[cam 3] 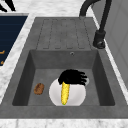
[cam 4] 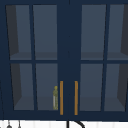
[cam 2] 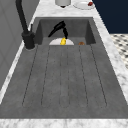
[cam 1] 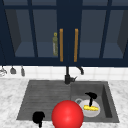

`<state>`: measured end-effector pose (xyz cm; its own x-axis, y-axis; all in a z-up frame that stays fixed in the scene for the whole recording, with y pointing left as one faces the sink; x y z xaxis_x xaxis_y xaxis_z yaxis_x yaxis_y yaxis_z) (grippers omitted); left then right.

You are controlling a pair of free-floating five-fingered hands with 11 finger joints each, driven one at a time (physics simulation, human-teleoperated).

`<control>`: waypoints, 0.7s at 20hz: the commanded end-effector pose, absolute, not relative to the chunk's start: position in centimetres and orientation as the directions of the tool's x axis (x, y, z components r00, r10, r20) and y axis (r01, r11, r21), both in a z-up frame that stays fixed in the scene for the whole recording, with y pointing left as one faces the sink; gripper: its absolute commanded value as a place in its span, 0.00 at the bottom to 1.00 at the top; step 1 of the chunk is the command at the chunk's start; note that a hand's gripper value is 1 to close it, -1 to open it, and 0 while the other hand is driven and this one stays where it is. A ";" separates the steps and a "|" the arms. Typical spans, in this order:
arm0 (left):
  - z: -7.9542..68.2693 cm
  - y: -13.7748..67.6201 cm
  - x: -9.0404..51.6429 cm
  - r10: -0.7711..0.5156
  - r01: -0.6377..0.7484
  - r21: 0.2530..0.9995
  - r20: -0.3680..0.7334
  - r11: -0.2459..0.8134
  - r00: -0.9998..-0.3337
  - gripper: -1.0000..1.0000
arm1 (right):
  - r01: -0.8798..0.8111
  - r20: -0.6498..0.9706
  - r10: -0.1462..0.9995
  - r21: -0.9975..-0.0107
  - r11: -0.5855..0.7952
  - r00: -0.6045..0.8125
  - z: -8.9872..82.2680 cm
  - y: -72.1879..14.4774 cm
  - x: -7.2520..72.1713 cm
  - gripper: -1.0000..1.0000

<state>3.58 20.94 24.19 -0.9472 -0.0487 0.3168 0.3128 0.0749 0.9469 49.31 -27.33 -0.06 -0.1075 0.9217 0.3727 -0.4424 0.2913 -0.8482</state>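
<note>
Right hand [cam 3: 72, 77] is open at the corn [cam 3: 65, 93] tip over the plate [cam 3: 78, 96]; shallow end-grip, cob risks slipping out.

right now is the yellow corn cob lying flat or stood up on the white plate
Lying flat. The yellow corn cob rests lengthwise on the round white plate in the sink basin, with the right robot hand at one end.

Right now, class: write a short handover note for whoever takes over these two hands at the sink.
Right hand: in the sink basin, fingers spread at the upper end of the corn cob; whether they grip it cannot be told.
Left hand: idle in the air at the sink's front edge, near the red ball.
The corn lies on the white plate; a brown piece sits beside the plate.
Done: hand at the corn. Left: the corn is not lifted.
</note>
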 end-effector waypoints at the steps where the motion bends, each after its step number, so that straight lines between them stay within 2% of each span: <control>1: 24.2 20.9 3.6 -0.049 0.313 0.947 0.317 0.075 -0.947 0.50 | -0.338 0.318 0.939 -0.905 0.259 -0.131 0.9 -27.1 47.8 0.00; 5: 24.2 20.9 3.6 -0.049 0.313 0.947 0.317 0.075 -0.947 0.50 | -0.284 0.337 0.933 -0.914 0.291 -0.130 3.1 -27.6 46.1 0.00; 14: 24.2 20.9 3.6 -0.049 0.313 0.947 0.317 0.075 -0.947 0.50 | -0.195 0.284 0.948 -0.947 0.255 -0.142 7.2 -27.0 44.8 0.00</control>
<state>3.58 20.94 24.19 -0.9472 -0.0487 0.3168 0.3128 0.0749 0.9469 44.95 -27.54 6.13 -0.1191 0.9343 0.3359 -0.2493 0.2994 -0.9210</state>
